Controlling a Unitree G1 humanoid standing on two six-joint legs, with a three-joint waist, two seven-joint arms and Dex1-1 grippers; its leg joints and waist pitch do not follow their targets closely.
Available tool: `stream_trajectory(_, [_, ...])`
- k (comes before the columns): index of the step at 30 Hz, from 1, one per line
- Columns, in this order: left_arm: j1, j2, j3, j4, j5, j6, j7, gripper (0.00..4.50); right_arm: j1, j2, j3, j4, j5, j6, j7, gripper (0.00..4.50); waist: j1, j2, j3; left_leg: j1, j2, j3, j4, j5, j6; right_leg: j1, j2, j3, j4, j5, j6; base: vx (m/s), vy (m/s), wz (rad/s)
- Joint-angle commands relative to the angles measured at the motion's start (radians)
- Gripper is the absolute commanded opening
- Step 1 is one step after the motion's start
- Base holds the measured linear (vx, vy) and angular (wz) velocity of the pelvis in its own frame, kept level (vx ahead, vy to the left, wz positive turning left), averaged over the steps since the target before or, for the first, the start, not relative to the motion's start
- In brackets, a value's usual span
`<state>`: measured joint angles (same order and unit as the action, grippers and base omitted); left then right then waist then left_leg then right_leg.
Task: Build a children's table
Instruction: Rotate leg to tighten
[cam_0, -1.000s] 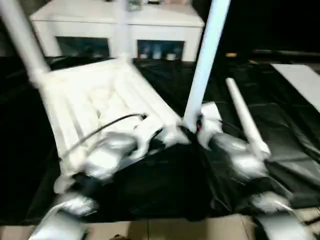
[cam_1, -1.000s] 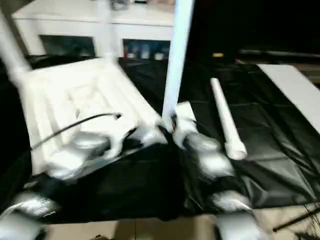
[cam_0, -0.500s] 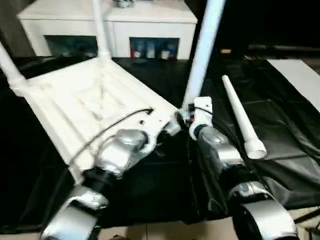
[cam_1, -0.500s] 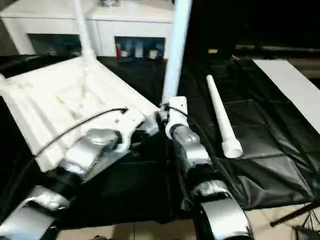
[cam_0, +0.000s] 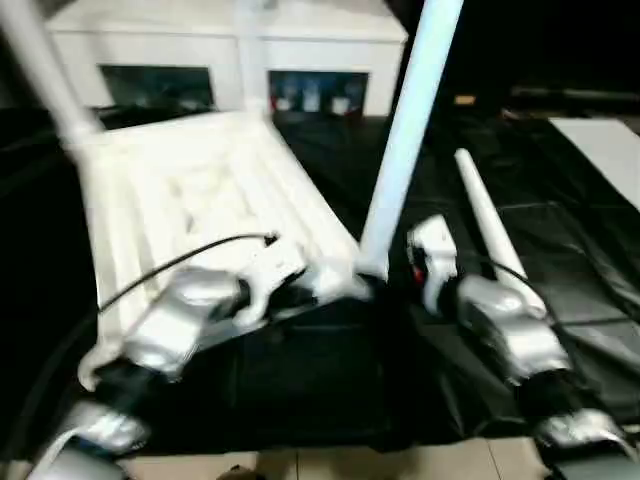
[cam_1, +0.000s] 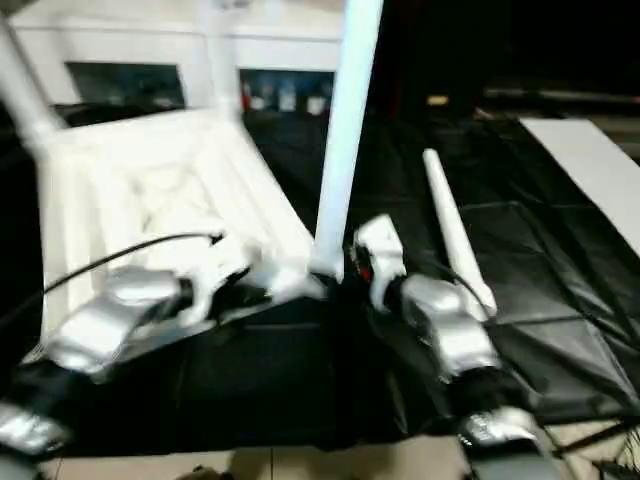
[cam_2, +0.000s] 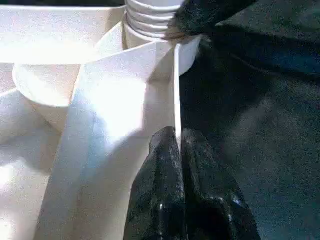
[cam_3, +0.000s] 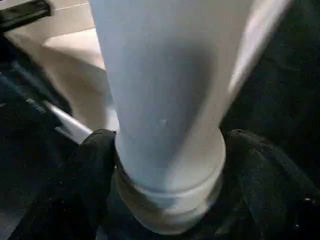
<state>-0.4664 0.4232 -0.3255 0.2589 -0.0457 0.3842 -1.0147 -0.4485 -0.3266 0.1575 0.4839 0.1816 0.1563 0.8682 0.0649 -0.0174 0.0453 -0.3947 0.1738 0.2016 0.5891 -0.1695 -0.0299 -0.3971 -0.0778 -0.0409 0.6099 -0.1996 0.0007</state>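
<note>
The children's table lies upside down: its white ribbed tabletop rests on the black sheet with three legs standing in corner sockets. The nearest upright leg rises from the near right corner. A loose fourth leg lies on the sheet to the right. My left gripper is shut on a thin rim wall of the tabletop beside that corner. My right gripper is open at the upright leg's base. Its fingers stand on either side of the leg's collar.
A white cabinet with glass-fronted compartments stands behind the tabletop. The black sheet covers the floor under the work. A flat white board lies at the far right. Pale floor tiles show along the near edge.
The head camera has swung, shifting the whole picture. My right gripper's fingers have spread apart around the leg's base. The left gripper keeps its hold on the rim.
</note>
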Motion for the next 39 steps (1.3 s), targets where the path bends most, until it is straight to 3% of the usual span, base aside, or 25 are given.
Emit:
stream_trajectory(1, [-0.001, -0.010, -0.030, -0.022, -0.011, -0.009, -0.030, 0.00, 0.001, -0.017, 0.011, -0.022, -0.001, 0.012, 0.044, 3.73, -0.004, 0.001, -0.052, 0.037, 0.064, -0.027, -0.080, -0.287, 0.001, 0.028, -0.064, 0.042, -0.074, -0.183, -0.218, 0.000, 0.000, 0.00])
stream_trajectory(9, [-0.001, 0.002, -0.025, -0.024, -0.012, -0.018, -0.050, 0.00, -0.017, -0.034, 0.039, 0.010, -0.018, -0.003, 0.103, 3.73, -0.001, -0.003, -0.057, 0.032, 0.061, -0.027, -0.074, -0.230, 0.019, 0.034, -0.068, 0.041, -0.068, -0.133, -0.229, 0.000, 0.000, 0.00])
stream_trajectory(12, [0.000, 0.004, -0.025, -0.026, -0.012, -0.017, -0.053, 0.00, -0.016, -0.031, 0.033, 0.011, -0.015, 0.008, 0.109, 3.58, 0.000, -0.007, -0.058, 0.030, 0.061, -0.026, -0.071, -0.206, 0.031, 0.036, -0.069, 0.041, -0.064, -0.108, -0.236, 0.000, 0.000, 0.00])
stream_trajectory(18, [0.003, 0.006, -0.023, -0.025, -0.013, -0.015, -0.054, 0.00, -0.015, -0.021, 0.018, 0.020, 0.001, 0.018, 0.116, 2.88, 0.001, -0.004, -0.057, 0.033, 0.062, -0.027, -0.072, -0.223, 0.024, 0.035, -0.068, 0.040, -0.066, -0.134, -0.235, 0.000, 0.000, 0.00])
stream_trajectory(21, [0.007, 0.002, -0.026, -0.021, -0.007, -0.016, -0.047, 0.00, -0.012, 0.000, 0.001, 0.030, 0.005, 0.022, 0.075, 2.76, 0.001, -0.003, -0.058, 0.033, 0.061, -0.026, -0.071, -0.216, 0.024, 0.035, -0.068, 0.040, -0.065, -0.122, -0.236, 0.000, 0.000, 0.00])
stream_trajectory(25, [-0.003, -0.053, -0.027, 0.012, 0.010, -0.004, 0.023, 0.00, -0.033, 0.066, -0.032, 0.121, -0.053, 0.014, -0.146, 2.70, -0.009, -0.001, -0.055, 0.032, 0.060, -0.027, -0.075, -0.246, 0.003, 0.030, -0.068, 0.041, -0.069, -0.170, -0.233, 0.000, 0.000, 0.00])
stream_trajectory(26, [-0.019, -0.095, -0.032, 0.048, 0.030, 0.012, 0.079, 0.00, -0.044, 0.111, -0.050, 0.163, -0.079, 0.017, -0.276, 2.70, -0.017, -0.003, -0.052, 0.031, 0.060, -0.033, -0.082, -0.292, -0.025, 0.032, -0.070, 0.039, -0.076, -0.254, -0.209, 0.000, 0.000, 0.00])
stream_trajectory(28, [-0.032, -0.120, -0.034, 0.073, 0.044, 0.024, 0.117, 0.00, -0.053, 0.135, -0.061, 0.186, -0.087, 0.023, -0.343, 2.69, -0.023, -0.002, -0.047, 0.035, 0.058, -0.034, -0.084, -0.338, -0.044, 0.025, -0.070, 0.039, -0.083, -0.332, -0.190, 0.000, 0.000, 0.00])
stream_trajectory(30, [-0.078, -0.205, -0.015, 0.156, 0.070, 0.078, 0.252, 0.00, -0.091, 0.205, -0.105, 0.255, -0.100, 0.049, -0.548, 2.69, -0.031, -0.002, -0.044, 0.051, 0.056, -0.041, -0.081, -0.431, -0.072, 0.011, -0.075, 0.040, -0.101, -0.466, -0.158, 0.000, 0.000, 0.00])
stream_trajectory(31, [-0.099, -0.240, -0.004, 0.189, 0.078, 0.102, 0.308, 0.00, -0.112, 0.235, -0.128, 0.286, -0.095, 0.072, -0.637, 2.69, -0.035, -0.002, -0.042, 0.052, 0.056, -0.042, -0.082, -0.445, -0.077, 0.009, -0.074, 0.040, -0.103, -0.487, -0.151, 0.000, 0.000, 0.00])
stream_trajectory(34, [-0.137, -0.298, 0.016, 0.251, 0.088, 0.111, 0.401, 0.00, -0.150, 0.281, -0.154, 0.347, -0.097, 0.082, -0.780, 2.69, -0.037, 0.000, -0.046, 0.057, 0.053, -0.047, -0.081, -0.478, -0.087, 0.002, -0.072, 0.036, -0.110, -0.507, -0.121, 0.000, 0.000, 0.00])
stream_trajectory(35, [-0.150, -0.316, 0.017, 0.273, 0.093, 0.104, 0.424, 0.00, -0.166, 0.297, -0.156, 0.369, -0.094, 0.074, -0.803, 2.69, -0.037, -0.004, -0.046, 0.057, 0.052, -0.046, -0.081, -0.493, -0.082, 0.002, -0.071, 0.034, -0.114, -0.498, -0.112, 0.000, 0.000, 0.00])
stream_trajectory(37, [-0.166, -0.336, 0.023, 0.300, 0.105, 0.086, 0.458, 0.00, -0.186, 0.314, -0.156, 0.393, -0.105, 0.056, -0.845, 2.69, -0.038, -0.002, -0.046, 0.057, 0.050, -0.046, -0.082, -0.500, -0.074, -0.002, -0.069, 0.034, -0.117, -0.494, -0.102, 0.000, 0.000, 0.00])
stream_trajectory(38, [-0.170, -0.339, 0.022, 0.307, 0.110, 0.074, 0.459, 0.00, -0.194, 0.321, -0.152, 0.395, -0.105, 0.045, -0.833, 2.69, -0.035, -0.001, -0.049, 0.055, 0.051, -0.046, -0.083, -0.490, -0.071, 0.002, -0.070, 0.035, -0.114, -0.466, -0.103, 0.000, 0.000, 0.00])
stream_trajectory(39, [-0.171, -0.344, 0.027, 0.312, 0.112, 0.060, 0.461, 0.00, -0.199, 0.322, -0.142, 0.394, -0.122, 0.033, -0.834, 3.24, -0.034, -0.001, -0.049, 0.050, 0.052, -0.046, -0.087, -0.475, -0.065, 0.006, -0.069, 0.034, -0.112, -0.432, -0.107, 0.000, 0.000, 0.00])
